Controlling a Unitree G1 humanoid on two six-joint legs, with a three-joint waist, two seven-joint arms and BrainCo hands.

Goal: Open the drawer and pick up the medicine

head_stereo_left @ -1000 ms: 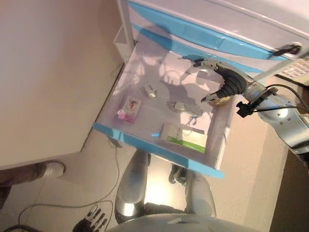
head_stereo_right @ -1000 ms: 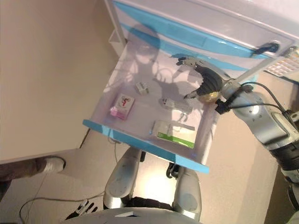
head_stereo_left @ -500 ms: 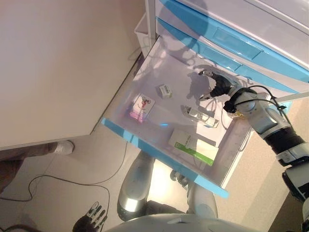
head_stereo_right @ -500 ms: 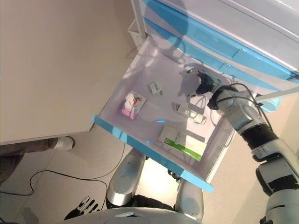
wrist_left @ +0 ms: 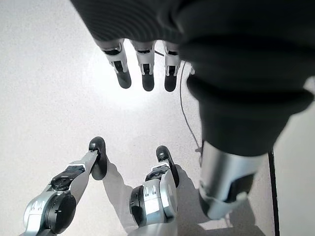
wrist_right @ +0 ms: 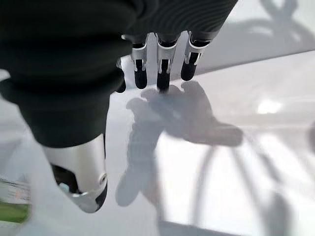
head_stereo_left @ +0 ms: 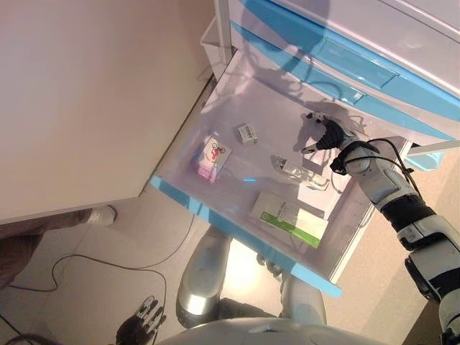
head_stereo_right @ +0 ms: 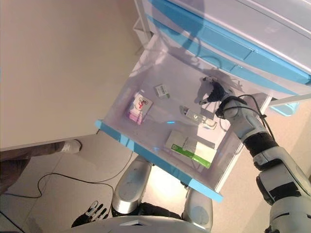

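The white drawer with its blue front [head_stereo_left: 237, 230] stands pulled out. On its floor lie a pink-and-white small box [head_stereo_left: 211, 158], a little grey box [head_stereo_left: 246, 133], a clear packet [head_stereo_left: 298, 172] and a green-and-white box [head_stereo_left: 291, 218]. My right hand [head_stereo_left: 327, 135] is inside the drawer near its back right corner, just beyond the clear packet. Its fingers [wrist_right: 162, 73] are straight over the bare white floor and hold nothing. My left hand [head_stereo_left: 140, 330] hangs low over the ground, with its fingers [wrist_left: 145, 73] straight and nothing in it.
Above the open drawer the cabinet shows more blue-fronted drawers [head_stereo_left: 345, 57], all closed. A pale wall panel [head_stereo_left: 86, 93] runs along the left side. A person's shoe [head_stereo_left: 100, 214] and leg stand on the ground at the left.
The camera has shifted. My right hand has sunk lower into the drawer, toward its back right corner. The boxes and the packet lie as before.
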